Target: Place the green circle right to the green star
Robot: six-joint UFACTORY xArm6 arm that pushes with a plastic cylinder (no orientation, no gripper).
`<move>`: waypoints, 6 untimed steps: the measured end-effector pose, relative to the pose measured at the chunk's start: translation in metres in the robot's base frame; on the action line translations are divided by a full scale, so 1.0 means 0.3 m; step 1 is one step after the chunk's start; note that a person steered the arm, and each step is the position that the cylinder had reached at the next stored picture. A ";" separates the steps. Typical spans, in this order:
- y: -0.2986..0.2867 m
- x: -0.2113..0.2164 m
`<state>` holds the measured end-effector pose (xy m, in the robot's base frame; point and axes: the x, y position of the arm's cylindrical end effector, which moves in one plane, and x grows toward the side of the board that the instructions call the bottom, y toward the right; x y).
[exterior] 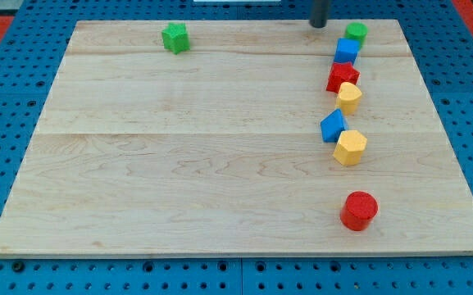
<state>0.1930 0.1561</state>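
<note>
The green circle (356, 33) sits near the board's top right. The green star (175, 38) sits near the top edge, left of centre, far to the left of the circle. My tip (319, 24) stands at the view's top, just left of the green circle with a small gap, and far right of the green star.
Below the green circle runs a column of blocks: a blue cube (347, 51), a red star (343, 77), a yellow block (349, 97), a blue block (333, 126), a yellow hexagon (350, 147). A red cylinder (359, 211) sits lower right. The wooden board (179, 164) lies on a blue pegboard.
</note>
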 end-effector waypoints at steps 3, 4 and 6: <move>0.303 0.202; 0.076 0.157; 0.196 0.075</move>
<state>0.2156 0.2149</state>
